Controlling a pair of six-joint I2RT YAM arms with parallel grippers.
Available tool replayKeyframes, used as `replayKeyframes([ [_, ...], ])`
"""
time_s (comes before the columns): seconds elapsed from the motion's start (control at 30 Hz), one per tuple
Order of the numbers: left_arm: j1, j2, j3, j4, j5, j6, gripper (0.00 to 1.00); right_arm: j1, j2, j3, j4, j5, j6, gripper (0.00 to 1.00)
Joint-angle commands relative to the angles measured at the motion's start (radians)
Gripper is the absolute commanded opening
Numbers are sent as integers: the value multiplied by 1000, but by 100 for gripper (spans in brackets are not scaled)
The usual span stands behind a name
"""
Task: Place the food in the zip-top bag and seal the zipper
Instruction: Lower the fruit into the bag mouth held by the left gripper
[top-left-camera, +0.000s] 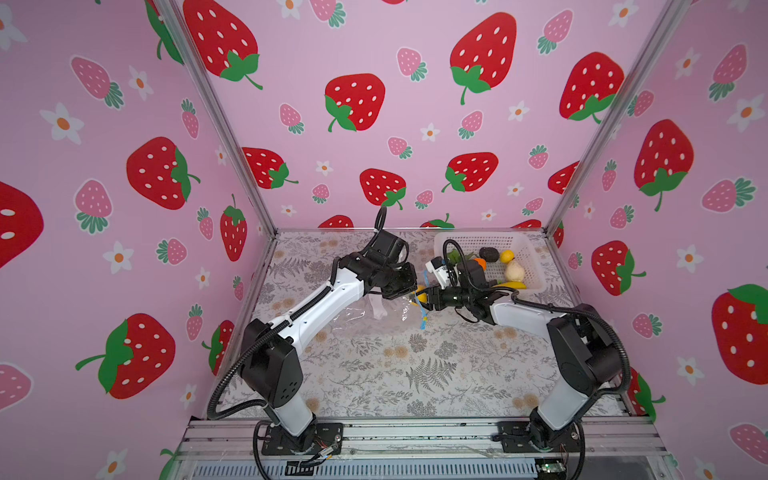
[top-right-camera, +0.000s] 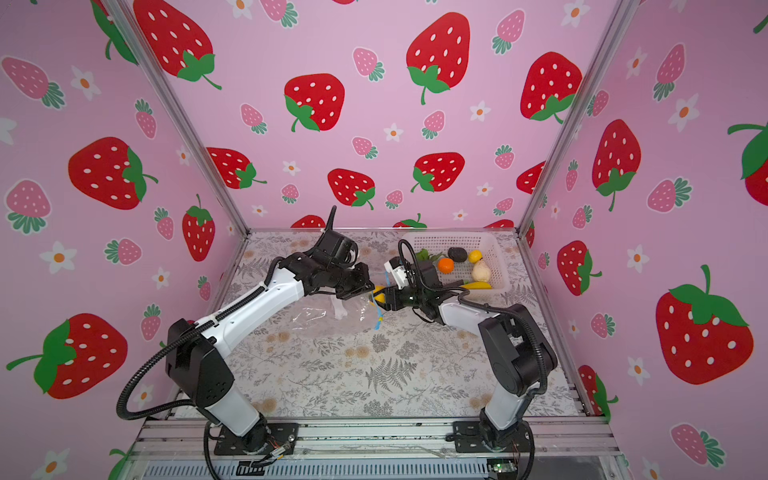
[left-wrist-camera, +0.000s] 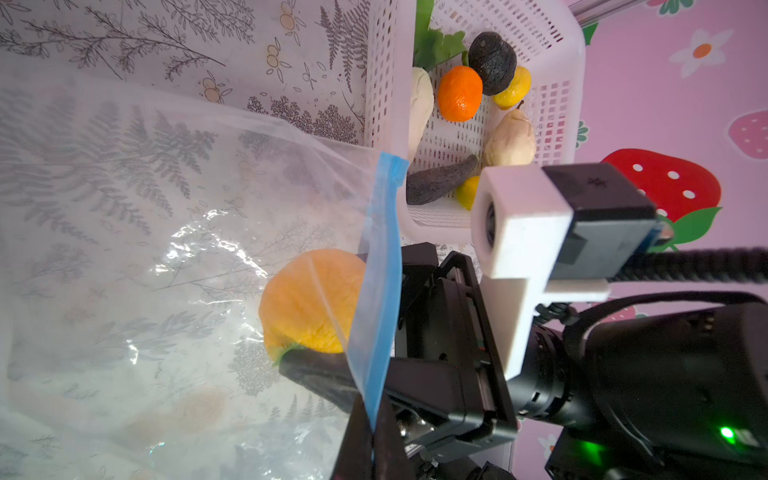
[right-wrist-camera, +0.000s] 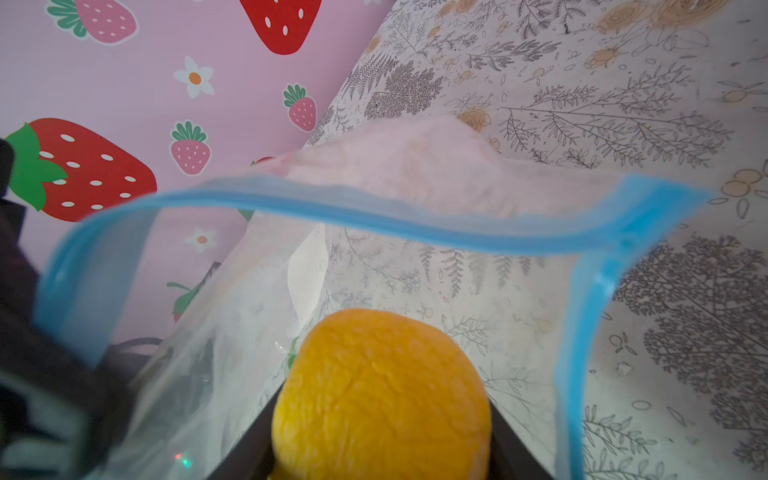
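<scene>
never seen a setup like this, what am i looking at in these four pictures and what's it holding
Two robot arms stand at a flowered table. Two pictures look down from above; the other two come from cameras on each arm's wrist. On the table lie a clear zip-top bag and a white basket of toy food. The left gripper pinches the bag's blue zipper strip, holding the mouth open. The right gripper holds a yellow-orange toy peach in that mouth.

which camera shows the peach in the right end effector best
The right wrist view: the peach fills the foreground, unobstructed, at the zip-top bag mouth. The left wrist view shows it through the plastic; both top views show only a small yellow speck.
</scene>
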Motion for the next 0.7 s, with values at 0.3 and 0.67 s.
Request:
replayKeyframes([
  [0.3,-4,-13,-10,6,4,-3,0,11,3,17,-13,2,-32,62],
  [0.67,-3,-11,-12,7,1,-4,0,12,1,18,-23,15,-40,66],
])
